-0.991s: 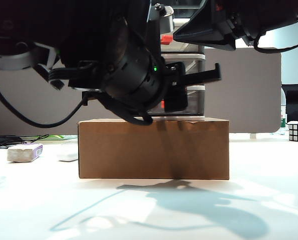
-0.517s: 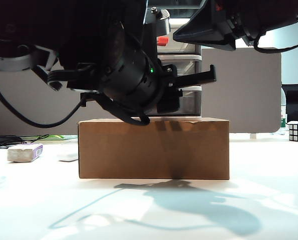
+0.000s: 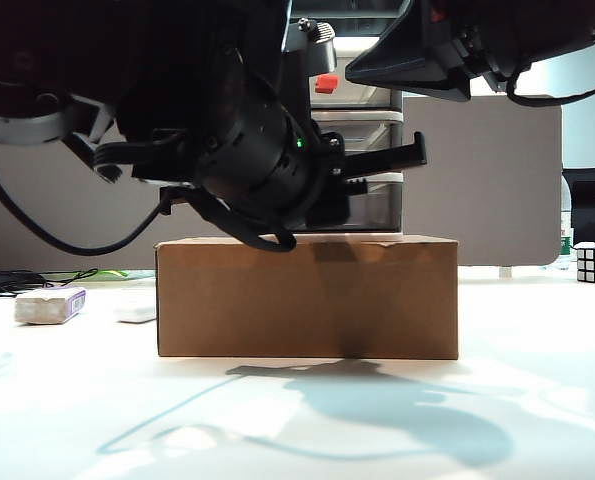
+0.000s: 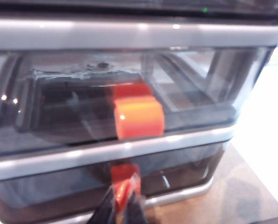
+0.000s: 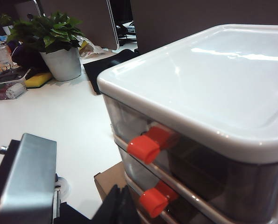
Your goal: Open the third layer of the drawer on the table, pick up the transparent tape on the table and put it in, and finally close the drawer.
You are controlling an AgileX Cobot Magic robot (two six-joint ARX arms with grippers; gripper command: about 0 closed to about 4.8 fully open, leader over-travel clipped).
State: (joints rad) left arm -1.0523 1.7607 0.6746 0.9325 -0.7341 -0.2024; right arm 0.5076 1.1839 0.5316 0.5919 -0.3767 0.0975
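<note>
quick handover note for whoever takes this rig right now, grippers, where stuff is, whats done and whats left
Left gripper: shut on the red-orange handle of the third layer; that tray looks not yet pulled out.
Right gripper: tips together, holding nothing, up beside the top of the drawer.
The drawer stands on a brown cardboard box on the table.
Transparent tape: not made out in any view.
Done: handle gripped.
Left: pull the third layer open, fetch the tape, put it in, close.
</note>
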